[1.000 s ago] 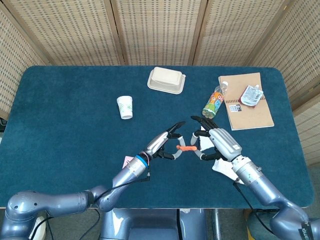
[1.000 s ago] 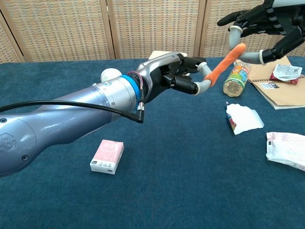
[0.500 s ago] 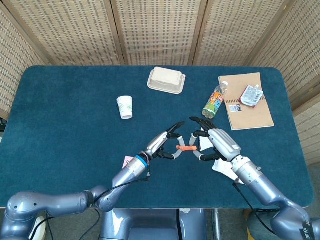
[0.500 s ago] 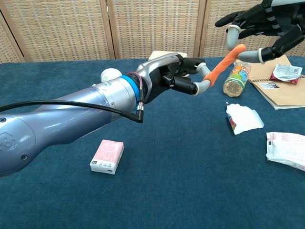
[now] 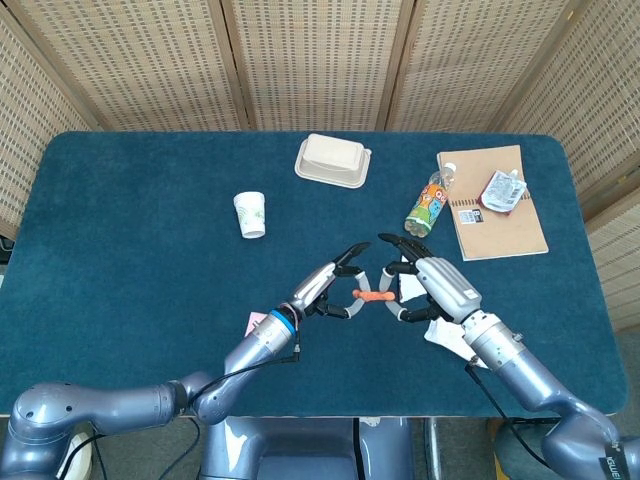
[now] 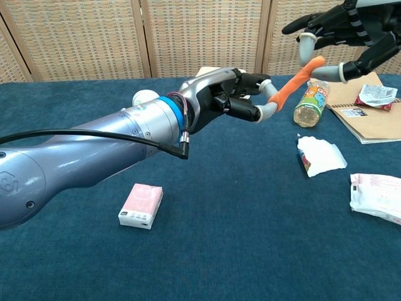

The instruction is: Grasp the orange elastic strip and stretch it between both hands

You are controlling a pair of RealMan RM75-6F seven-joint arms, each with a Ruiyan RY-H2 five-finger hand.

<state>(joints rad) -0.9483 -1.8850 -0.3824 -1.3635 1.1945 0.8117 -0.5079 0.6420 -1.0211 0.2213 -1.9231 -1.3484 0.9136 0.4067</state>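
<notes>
Left hand pinches the near end of the orange elastic strip, remaining fingers loosely curled. Strip hangs in the air above the table, nearer its front edge, running up toward the right hand. Right hand grips the far end between fingertips, other fingers spread. Strip looks barely stretched. Judgement: tighten both pinches first, then draw the hands apart slowly along the strip's line, to avoid slipping.

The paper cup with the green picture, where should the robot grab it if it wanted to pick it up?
Around its side wall, near the middle. The paper cup lies on its side with bare table around it, so a hand could likely come in from above, fingers wrapping the round wall. Gently though, since an open cup probably squashes easily.
</notes>
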